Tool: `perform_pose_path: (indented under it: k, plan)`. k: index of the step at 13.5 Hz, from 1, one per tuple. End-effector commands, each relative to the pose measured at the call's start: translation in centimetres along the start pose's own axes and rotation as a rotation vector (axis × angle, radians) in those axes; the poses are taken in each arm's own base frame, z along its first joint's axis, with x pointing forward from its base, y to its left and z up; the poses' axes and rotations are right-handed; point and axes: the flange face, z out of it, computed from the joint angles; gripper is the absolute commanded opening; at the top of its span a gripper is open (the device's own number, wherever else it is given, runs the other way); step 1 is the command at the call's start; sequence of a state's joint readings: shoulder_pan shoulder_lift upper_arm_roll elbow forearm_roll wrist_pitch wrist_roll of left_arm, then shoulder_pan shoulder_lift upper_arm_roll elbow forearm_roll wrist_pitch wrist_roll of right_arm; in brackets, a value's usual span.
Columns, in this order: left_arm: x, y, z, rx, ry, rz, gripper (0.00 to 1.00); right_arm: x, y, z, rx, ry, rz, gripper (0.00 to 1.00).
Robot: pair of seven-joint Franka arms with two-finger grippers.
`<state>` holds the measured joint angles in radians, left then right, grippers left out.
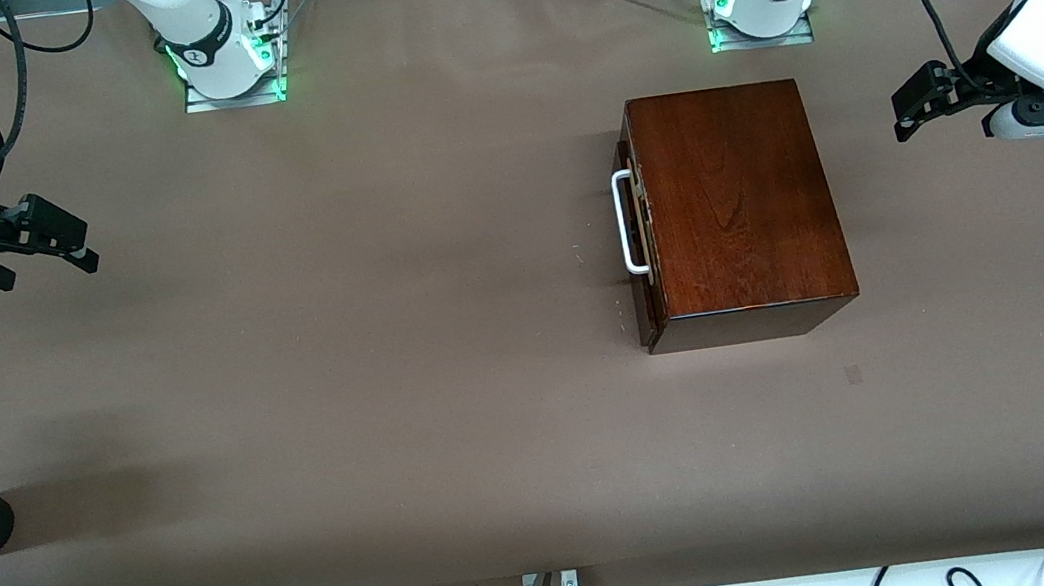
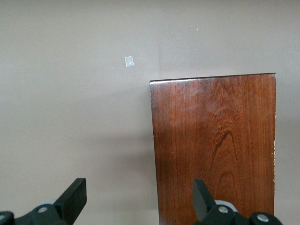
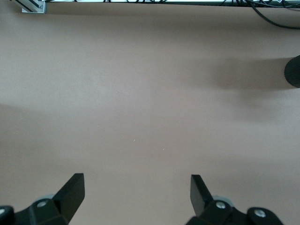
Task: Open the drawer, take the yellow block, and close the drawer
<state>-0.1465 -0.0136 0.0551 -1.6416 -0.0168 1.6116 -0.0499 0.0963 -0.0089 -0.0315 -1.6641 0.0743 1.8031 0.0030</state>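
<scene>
Drawer shut, both arms standing off, nothing gripped.

The drawer [image 1: 636, 222] is sitting closed in the reddish-brown box [image 1: 737, 199] toward the left arm's end of the table, its white handle [image 1: 629, 222] facing the right arm's end. The yellow block is not showing in any view; presumably it is lying inside. The right gripper [image 1: 42, 245] is hovering over bare table [image 1: 339, 357] at its own end, fingers spread wide and empty. The left gripper [image 1: 916, 105] is waiting over the table beside the box, fingers likewise apart. Risks, as judged: the handle is slim and lying close to the drawer front, so a finger could be missing it or slipping off; the unanchored box could be sliding along with the pull rather than opening.
</scene>
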Motion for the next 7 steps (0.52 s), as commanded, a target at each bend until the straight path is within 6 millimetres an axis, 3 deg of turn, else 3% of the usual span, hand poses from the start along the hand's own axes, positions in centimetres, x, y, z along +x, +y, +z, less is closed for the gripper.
perform_pose_path:
  k: [1, 7]
  plan:
    - [-0.04, -0.1, -0.33, -0.011, 0.001, 0.023, 1.0, 0.29, 0.06, -0.51, 0.009, 0.01, 0.009, 1.0]
    - [0.05, -0.26, -0.44, -0.011, 0.002, 0.017, 1.0, 0.29, 0.05, -0.51, 0.011, 0.01, 0.01, 1.0]
